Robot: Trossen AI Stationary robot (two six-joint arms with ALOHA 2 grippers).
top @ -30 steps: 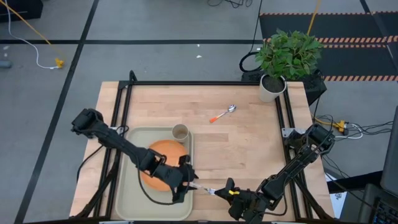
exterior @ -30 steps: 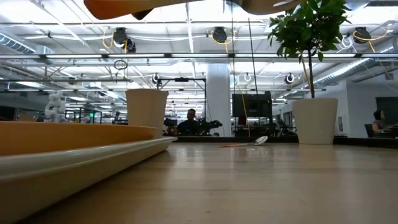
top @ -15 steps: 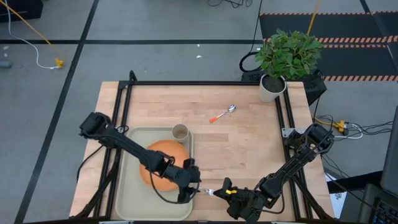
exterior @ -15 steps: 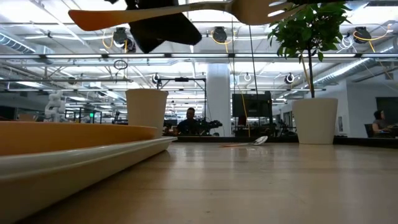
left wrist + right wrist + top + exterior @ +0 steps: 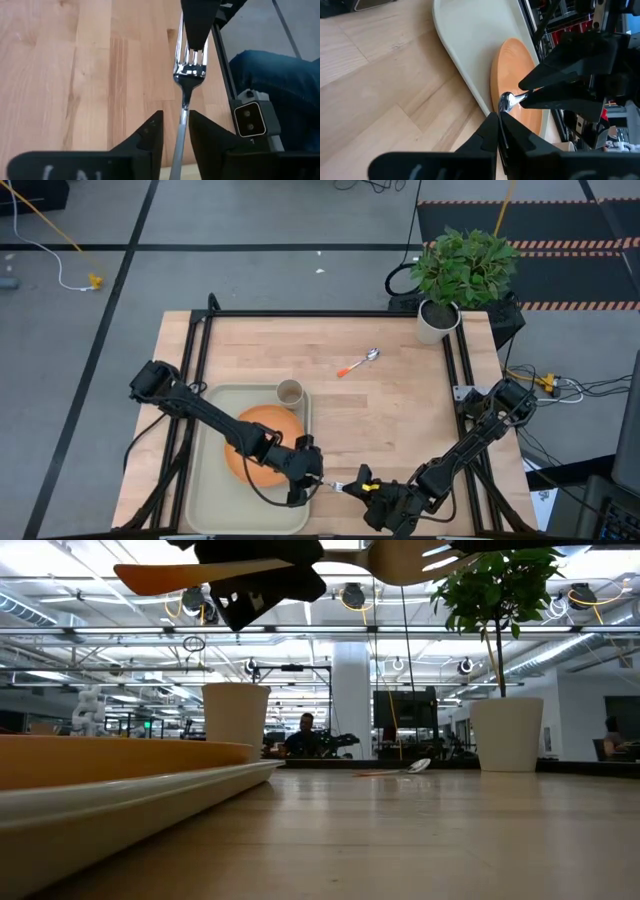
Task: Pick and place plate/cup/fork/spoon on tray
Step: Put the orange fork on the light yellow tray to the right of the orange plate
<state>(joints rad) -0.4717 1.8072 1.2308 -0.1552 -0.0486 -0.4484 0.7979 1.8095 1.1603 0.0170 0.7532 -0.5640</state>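
Note:
The fork (image 5: 335, 483) hangs in the air by the tray's (image 5: 200, 480) right rim, near the table's front edge. Its orange handle (image 5: 160, 575) points toward the table's left. My right gripper (image 5: 360, 483) is shut on its tine end. My left gripper (image 5: 176, 117) stands with its fingers close on either side of the fork's thin neck (image 5: 182, 125), with a gap still showing on one side. On the tray rest the orange plate (image 5: 262, 430) and the tan cup (image 5: 290, 392). The spoon (image 5: 360, 363) lies on the bare wood farther back. My right gripper pinches the fork's tine end (image 5: 507, 100) between its two fingers. The fingers come about level from the table's right side and lie along the fork. The fork is lifted clear of table and tray, roughly level, its handle sticking out toward my left gripper.
A white plant pot (image 5: 437, 320) with a leafy plant stands at the table's far right corner. A black frame rail (image 5: 320, 313) runs along the table's edges. A person's jeans-clad leg (image 5: 280, 80) shows beyond the table's near edge.
My left gripper has come down a little at the fork. Its fingers now stand about the fork's neck. My right gripper has kept its hold and shifted slightly toward the left gripper. The fork stays clear of the table.

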